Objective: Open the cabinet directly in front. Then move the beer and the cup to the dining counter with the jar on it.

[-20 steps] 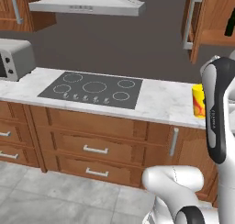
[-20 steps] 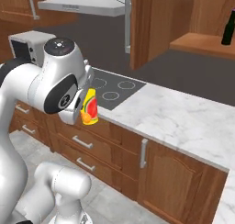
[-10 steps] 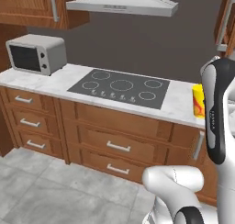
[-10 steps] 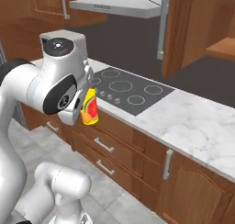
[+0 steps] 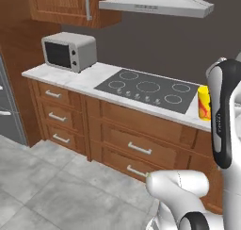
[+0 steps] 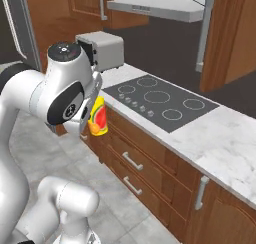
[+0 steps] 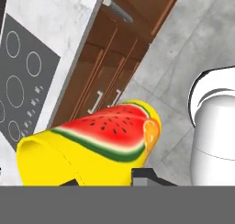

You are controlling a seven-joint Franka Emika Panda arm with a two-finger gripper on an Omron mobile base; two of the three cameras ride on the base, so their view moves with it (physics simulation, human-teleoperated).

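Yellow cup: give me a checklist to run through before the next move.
1. Cup in the gripper: ok; the hand view has it right at the fingertips, and both base views show it off the worktop, at the arm.
2. Cup intact, watermelon print visible: ok.
3. Cup clear of the cooktop and drawers: ok, it hangs out over the floor.
4. Dining counter in sight: not ok.
5. Jar located: not ok.
6. Beer located: cannot tell.
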